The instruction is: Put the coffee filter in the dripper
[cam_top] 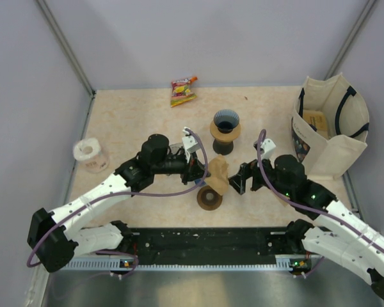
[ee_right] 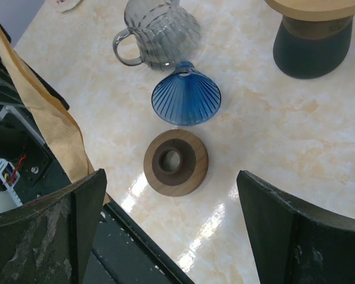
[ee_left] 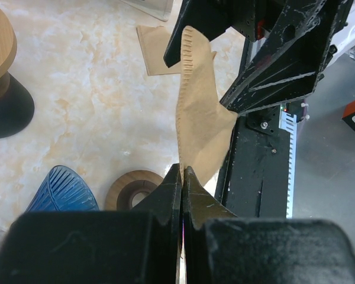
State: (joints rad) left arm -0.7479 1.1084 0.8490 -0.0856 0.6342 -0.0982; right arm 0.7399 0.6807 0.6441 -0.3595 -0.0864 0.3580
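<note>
My left gripper (cam_top: 203, 173) is shut on the lower edge of a brown paper coffee filter (cam_top: 218, 175) and holds it upright above the table; the left wrist view shows the pinch (ee_left: 182, 173) and the filter (ee_left: 204, 118). My right gripper (cam_top: 239, 181) is open just right of the filter, and its left finger is beside the paper (ee_right: 47, 112). The blue ribbed dripper (ee_right: 186, 94) rests wide end down on the table, also seen in the left wrist view (ee_left: 65, 190). In the top view the left gripper hides it.
A wooden ring (cam_top: 209, 198) lies near the front rail. A glass carafe (ee_right: 157, 29) stands behind the dripper. A dark stand with a wooden collar (cam_top: 225, 130) is behind. A second flat filter (ee_left: 160, 56), a tote bag (cam_top: 329, 128), a tissue roll (cam_top: 89, 153) and a snack packet (cam_top: 182, 91) are around.
</note>
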